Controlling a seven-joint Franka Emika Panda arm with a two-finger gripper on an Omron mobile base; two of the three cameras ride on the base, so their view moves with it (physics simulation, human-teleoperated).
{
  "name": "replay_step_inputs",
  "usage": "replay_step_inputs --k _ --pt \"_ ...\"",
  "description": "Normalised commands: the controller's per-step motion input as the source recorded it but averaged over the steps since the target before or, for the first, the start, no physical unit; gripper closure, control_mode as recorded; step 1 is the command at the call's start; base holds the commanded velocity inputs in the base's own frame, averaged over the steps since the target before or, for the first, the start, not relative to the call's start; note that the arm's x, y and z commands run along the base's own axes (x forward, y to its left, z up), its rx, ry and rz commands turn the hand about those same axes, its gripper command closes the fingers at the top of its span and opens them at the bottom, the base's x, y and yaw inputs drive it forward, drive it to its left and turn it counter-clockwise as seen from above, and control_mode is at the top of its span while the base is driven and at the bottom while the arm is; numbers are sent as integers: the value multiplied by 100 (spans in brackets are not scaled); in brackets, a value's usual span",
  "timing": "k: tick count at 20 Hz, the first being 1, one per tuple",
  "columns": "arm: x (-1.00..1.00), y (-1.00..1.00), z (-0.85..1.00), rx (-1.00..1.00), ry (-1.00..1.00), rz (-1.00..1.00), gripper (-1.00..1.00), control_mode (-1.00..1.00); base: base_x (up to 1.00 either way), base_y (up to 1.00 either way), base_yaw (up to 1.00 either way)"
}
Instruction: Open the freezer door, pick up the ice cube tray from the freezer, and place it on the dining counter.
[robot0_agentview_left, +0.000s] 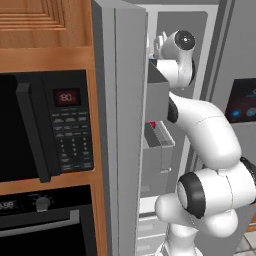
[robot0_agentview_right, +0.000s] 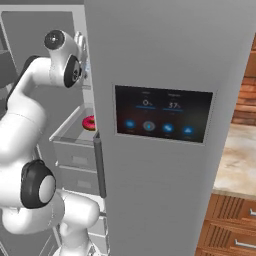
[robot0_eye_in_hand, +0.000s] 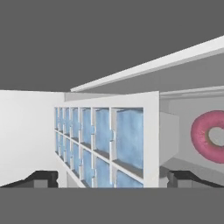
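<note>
The gripper is spread wide, its two dark fingertips low at either side of the hand view, with the ice cube tray standing between them. The tray's white frame and its grid of pale blue cells sit close in front of the hand. Whether the tips touch the tray cannot be told — no grasp is visible. A pink donut lies beyond the tray to the right of that view, inside the same pale compartment, under a white shelf edge.

In the left base view the hand is reached into the upper part of the freezer, the white arm rising from the lower right and bending in at the wrist. The freezer door stands swung open, edge-on to the camera, with grey bins showing behind it, stacked one below another.

In the right base view the donut rests in a grey bin just below the level of the hand, and further bins sit beneath. The neighbouring grey door carries a black display panel and a dark vertical handle.

Surroundings: left of the freezer, a wooden cabinet houses a black microwave with a lit display, and a black oven under it. To the right of the fridge, a beige stone counter sits over wooden drawers, with a brick wall behind.
</note>
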Motion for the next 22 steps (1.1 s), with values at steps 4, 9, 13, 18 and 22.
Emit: replay_step_inputs --k 4,9,13,18,22 --pt "47 -8 -19 3 0 0 -100 -100 0 0 0" --pt "34 -2 -22 1 0 0 -100 -100 0 0 0" --pt "6 0 -19 0 0 0 100 -100 0 0 0" --pt "0 0 0 0 0 0 100 -100 0 0 0" --pt "0 0 0 0 0 0 100 -100 0 0 0"
